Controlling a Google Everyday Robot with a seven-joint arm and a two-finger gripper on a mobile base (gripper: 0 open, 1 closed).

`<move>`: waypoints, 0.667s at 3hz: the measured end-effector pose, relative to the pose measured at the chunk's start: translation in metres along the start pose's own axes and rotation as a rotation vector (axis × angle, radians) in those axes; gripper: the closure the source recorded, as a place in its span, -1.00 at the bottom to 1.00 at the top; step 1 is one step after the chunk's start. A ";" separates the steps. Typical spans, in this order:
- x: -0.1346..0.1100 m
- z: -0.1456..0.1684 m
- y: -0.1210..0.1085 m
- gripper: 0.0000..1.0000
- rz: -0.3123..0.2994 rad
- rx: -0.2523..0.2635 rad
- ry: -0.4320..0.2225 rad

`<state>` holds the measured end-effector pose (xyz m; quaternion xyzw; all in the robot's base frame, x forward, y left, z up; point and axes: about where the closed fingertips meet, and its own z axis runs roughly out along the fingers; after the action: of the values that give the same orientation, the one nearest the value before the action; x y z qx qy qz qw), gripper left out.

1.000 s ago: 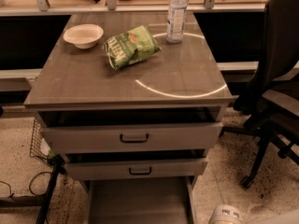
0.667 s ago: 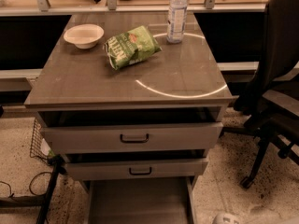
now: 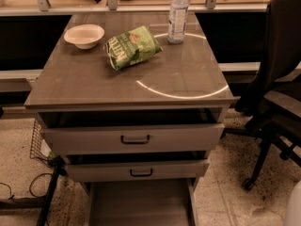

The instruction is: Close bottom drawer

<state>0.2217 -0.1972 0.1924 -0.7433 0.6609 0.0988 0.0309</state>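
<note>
The bottom drawer (image 3: 141,204) is pulled far out below the grey cabinet. Its plain grey inner floor shows, and its front and handle are cut off by the lower frame edge. Above it, the middle drawer (image 3: 136,171) and the top drawer (image 3: 134,138), each with a black handle, stand slightly ajar. A white rounded part of my arm (image 3: 295,206) shows at the lower right edge, to the right of the open drawer and apart from it. The gripper itself is out of view.
On the cabinet top (image 3: 188,79) are a white bowl (image 3: 84,35), a green snack bag (image 3: 132,47) and a water bottle (image 3: 178,13). A black office chair (image 3: 277,93) stands close on the right. A wire basket (image 3: 37,140) and cables (image 3: 28,192) lie on the floor at left.
The white arm part has moved from the bottom of the view, just right of the open drawer, out to the lower right edge. The drawers have not moved.
</note>
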 end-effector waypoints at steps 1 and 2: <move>-0.013 0.031 -0.001 1.00 -0.018 -0.017 -0.048; -0.036 0.052 -0.006 1.00 -0.046 -0.031 -0.059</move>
<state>0.2184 -0.1523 0.1474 -0.7556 0.6406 0.1302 0.0412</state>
